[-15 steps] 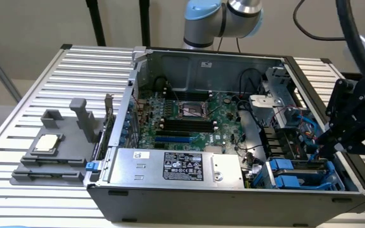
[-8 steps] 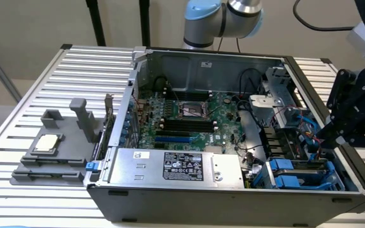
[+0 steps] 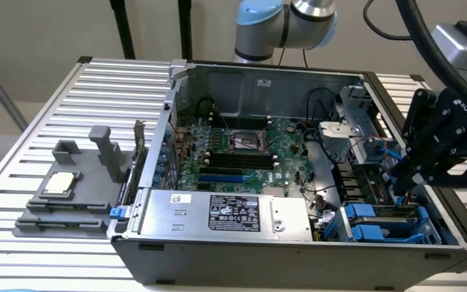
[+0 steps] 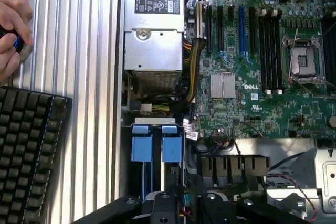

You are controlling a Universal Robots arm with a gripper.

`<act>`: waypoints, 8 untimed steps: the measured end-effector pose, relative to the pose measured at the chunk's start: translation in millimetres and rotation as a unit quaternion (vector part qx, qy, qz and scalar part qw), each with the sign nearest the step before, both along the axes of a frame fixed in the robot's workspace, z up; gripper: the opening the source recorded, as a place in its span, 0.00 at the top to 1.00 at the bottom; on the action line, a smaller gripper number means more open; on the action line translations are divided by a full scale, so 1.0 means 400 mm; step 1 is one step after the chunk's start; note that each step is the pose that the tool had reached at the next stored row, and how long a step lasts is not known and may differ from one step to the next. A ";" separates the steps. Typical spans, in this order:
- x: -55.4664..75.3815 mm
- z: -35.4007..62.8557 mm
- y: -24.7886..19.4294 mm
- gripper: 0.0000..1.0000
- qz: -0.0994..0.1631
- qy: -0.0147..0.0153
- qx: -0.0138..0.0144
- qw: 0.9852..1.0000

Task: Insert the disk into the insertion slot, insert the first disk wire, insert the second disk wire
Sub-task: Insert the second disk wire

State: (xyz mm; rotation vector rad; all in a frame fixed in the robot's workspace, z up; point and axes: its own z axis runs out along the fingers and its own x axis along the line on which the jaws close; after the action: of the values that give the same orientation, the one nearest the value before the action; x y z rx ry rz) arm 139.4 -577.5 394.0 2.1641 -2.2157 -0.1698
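Note:
The insertion slot [image 3: 340, 214] is the grey drive cage in the case's near corner, on the exterior view's right. Blue carrier tabs [image 3: 378, 233] sit inside it; the disk itself is mostly hidden in the cage. In the wrist view the same tabs [image 4: 156, 148] lie just below the cage rim [image 4: 155, 124]. My gripper [image 3: 397, 187] hangs over the cage's far end. Its jaws [image 4: 184, 203] stand close together on a small teal connector of a disk wire [image 4: 184, 198]. A thin blue wire [image 3: 393, 163] runs up beside the fingers.
The open case holds the motherboard [image 3: 242, 155] and a silver power-supply box [image 3: 225, 213]. A grey fixture with upright posts [image 3: 71, 188] stands on the slatted table at the exterior view's left. A person's hand [image 4: 10, 35] and a black keyboard [image 4: 31, 150] lie beside the case.

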 end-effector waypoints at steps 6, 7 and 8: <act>0.000 -0.011 0.007 0.75 0.000 -0.003 -0.001 1.000; 0.000 -0.012 0.007 0.75 0.000 -0.003 -0.002 1.000; 0.000 -0.013 0.007 0.75 0.000 -0.003 -0.003 1.000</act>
State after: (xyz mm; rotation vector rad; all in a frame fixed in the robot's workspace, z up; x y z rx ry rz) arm 139.3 -574.7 388.9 2.1640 -2.2161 -0.1577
